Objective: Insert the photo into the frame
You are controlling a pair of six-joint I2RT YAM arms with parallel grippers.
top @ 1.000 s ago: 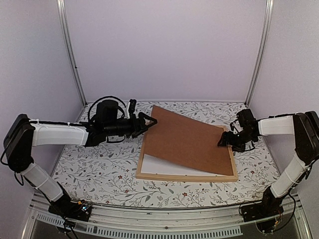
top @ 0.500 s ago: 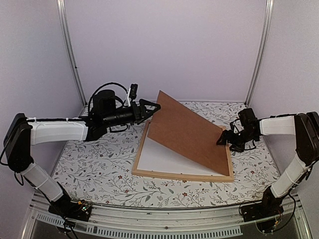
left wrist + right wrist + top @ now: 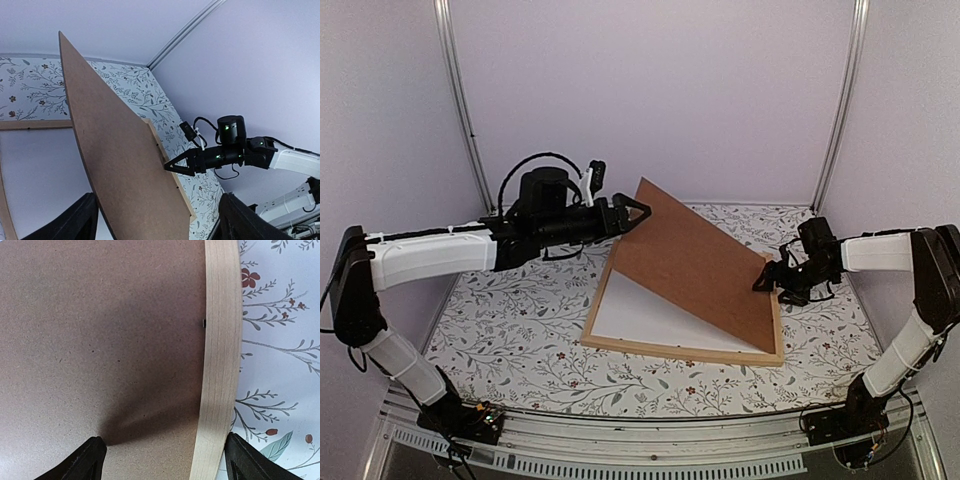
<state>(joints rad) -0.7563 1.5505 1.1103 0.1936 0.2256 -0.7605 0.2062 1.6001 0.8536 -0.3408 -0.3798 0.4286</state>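
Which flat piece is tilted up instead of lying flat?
The brown backing board: its edge at the left gripper stands high, while the wooden frame lies flat.

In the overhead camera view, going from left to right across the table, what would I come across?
left pincer → brown backing board, tilted up on its left side → right pincer

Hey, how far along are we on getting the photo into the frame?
Well along. Done: the white sheet lies in the frame. In hand: the backing board stands tilted over the frame, high corner at the open left gripper, open right gripper at its low edge. A white surface shows underneath. Left: lower the board flat onto the frame.
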